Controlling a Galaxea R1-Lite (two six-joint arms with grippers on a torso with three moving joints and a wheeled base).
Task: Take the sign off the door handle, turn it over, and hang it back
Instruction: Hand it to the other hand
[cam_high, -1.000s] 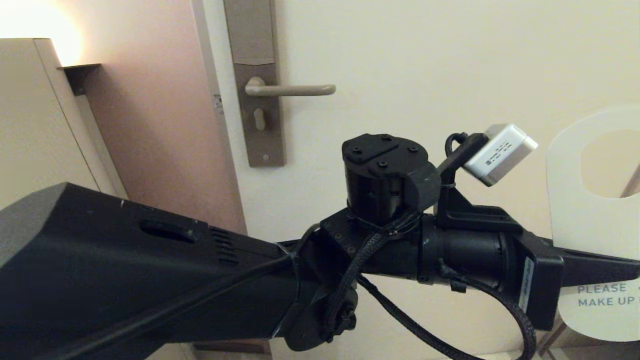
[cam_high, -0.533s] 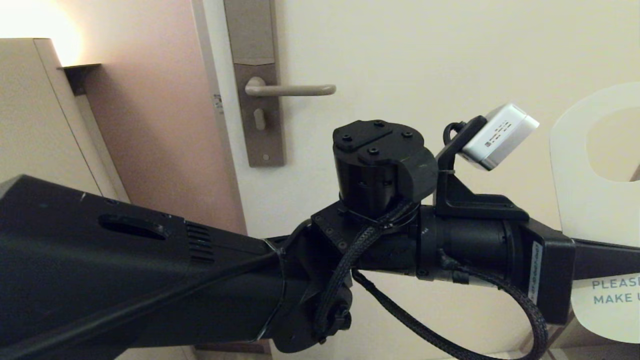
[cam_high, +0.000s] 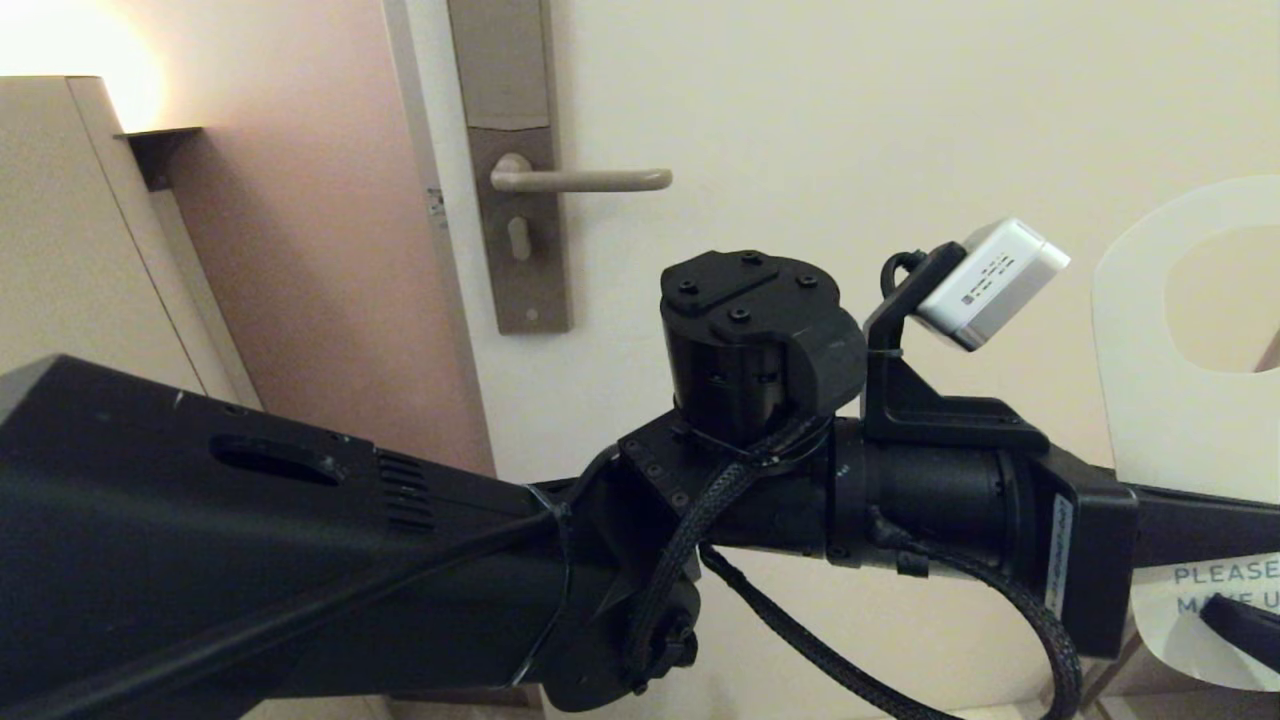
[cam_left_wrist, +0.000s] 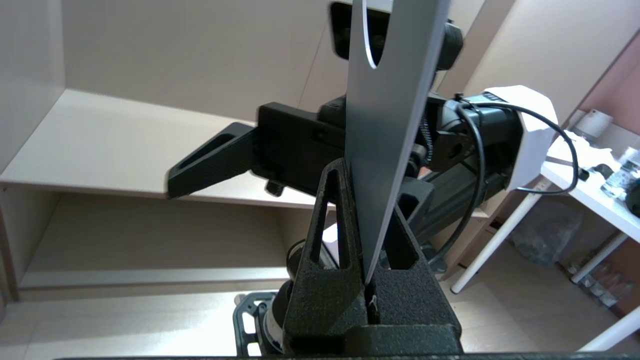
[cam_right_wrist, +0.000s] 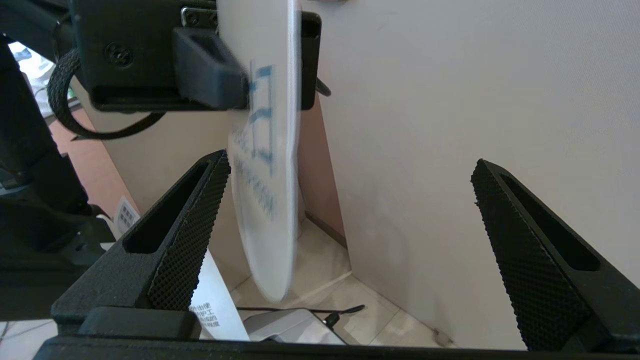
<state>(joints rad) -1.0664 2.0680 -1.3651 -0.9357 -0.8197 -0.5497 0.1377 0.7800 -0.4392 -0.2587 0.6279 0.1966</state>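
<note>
The left gripper (cam_left_wrist: 367, 250) pinches the sign (cam_high: 1160, 400), white face outward, well off the door handle (cam_high: 580, 180). The right gripper (cam_right_wrist: 345, 230) gapes wide beside it. Next, I'd say, it closes on the sign, to help turn it over.

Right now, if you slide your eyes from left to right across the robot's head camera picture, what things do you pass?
Beige cabinet → pinkish wall → door handle → left arm's wrist joint → white wrist camera → the sign, held at the right edge.
</note>
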